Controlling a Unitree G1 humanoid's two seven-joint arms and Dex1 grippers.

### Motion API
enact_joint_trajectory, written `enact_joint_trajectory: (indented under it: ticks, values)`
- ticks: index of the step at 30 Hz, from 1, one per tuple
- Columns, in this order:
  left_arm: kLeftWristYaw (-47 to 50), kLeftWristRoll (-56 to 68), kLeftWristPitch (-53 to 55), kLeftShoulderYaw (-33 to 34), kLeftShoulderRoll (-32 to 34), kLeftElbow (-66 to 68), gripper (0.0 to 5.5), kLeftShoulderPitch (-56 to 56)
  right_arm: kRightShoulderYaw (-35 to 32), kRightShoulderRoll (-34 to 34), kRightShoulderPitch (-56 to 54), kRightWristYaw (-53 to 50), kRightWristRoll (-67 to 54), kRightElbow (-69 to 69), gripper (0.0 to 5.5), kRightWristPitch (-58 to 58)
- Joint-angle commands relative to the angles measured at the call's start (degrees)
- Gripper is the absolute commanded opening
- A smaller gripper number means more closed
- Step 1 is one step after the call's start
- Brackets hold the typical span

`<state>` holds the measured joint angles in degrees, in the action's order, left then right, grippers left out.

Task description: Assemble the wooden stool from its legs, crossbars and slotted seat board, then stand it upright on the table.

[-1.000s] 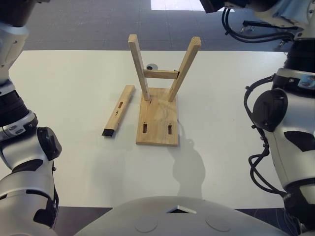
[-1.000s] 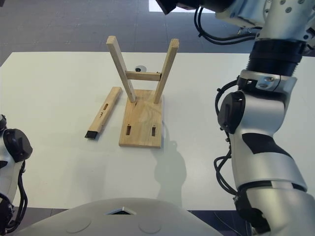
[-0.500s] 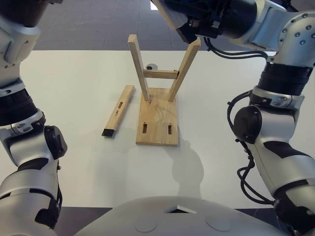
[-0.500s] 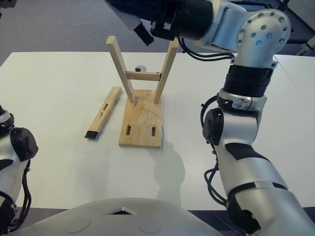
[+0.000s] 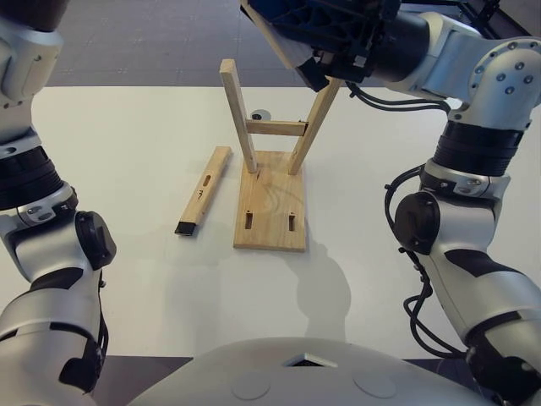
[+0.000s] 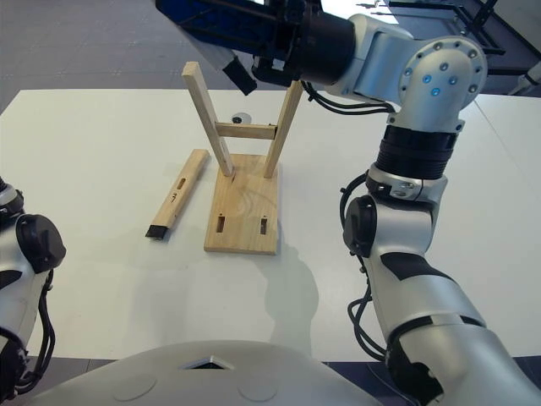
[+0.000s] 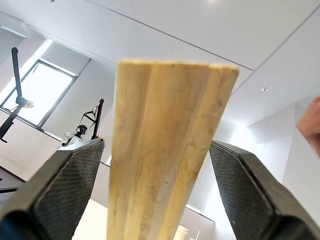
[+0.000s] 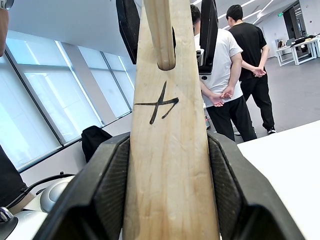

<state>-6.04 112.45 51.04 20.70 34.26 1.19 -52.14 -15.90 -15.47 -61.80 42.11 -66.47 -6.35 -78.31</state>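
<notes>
Right gripper (image 8: 169,150) pinching marked leg (image 8: 172,215), pads pressing both faces. Left gripper (image 7: 157,150) clamping second wooden piece (image 7: 165,100), pointing ceilingward.

Change: right arm swinging in over far edge during last second, now hanging by top of right upright leg (image 5: 311,127).

Seat board (image 5: 270,241) lying flat mid-table (image 5: 110,152), unmoved. Left upright leg (image 5: 239,114) and crossbar (image 5: 275,128) standing toward far edge. Near slots (image 5: 248,220) waiting open. Loose leg (image 5: 204,189) lying beside board, toward left edge.

Judgement: crossbar being fitted to held leg.

White table (image 5: 127,144) with seat board (image 5: 270,222), loose leg (image 5: 204,189)
</notes>
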Motion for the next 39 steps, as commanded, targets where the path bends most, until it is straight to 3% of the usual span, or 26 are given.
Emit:
enact_joint_trajectory:
  ticks: [1, 17, 26, 39]
  values:
    - [0.5, 0.3, 1.3, -0.6, 0.5, -0.6, 3.78, -0.5, -0.1, 0.3, 0.2, -1.0, -1.3, 0.2, 2.06, 0.5]
    - [2.3, -0.3, 0.1, -1.9, -1.7, -2.0, 3.78, 0.1, 0.5, 1.0, 0.6, -2.1, -2.4, 0.4, 2.06, 1.1]
    - [3.1, -1.4, -0.6, -1.6, -1.8, -1.1, 2.35, 0.8, 0.8, 1.3, 1.6, -3.0, -2.9, 1.0, 2.06, 1.5]
    - [4.0, -2.4, -1.5, -2.1, -3.4, -2.8, 2.23, 2.4, 0.9, 2.1, 2.5, -3.5, -1.8, 2.9, 2.06, 5.0]
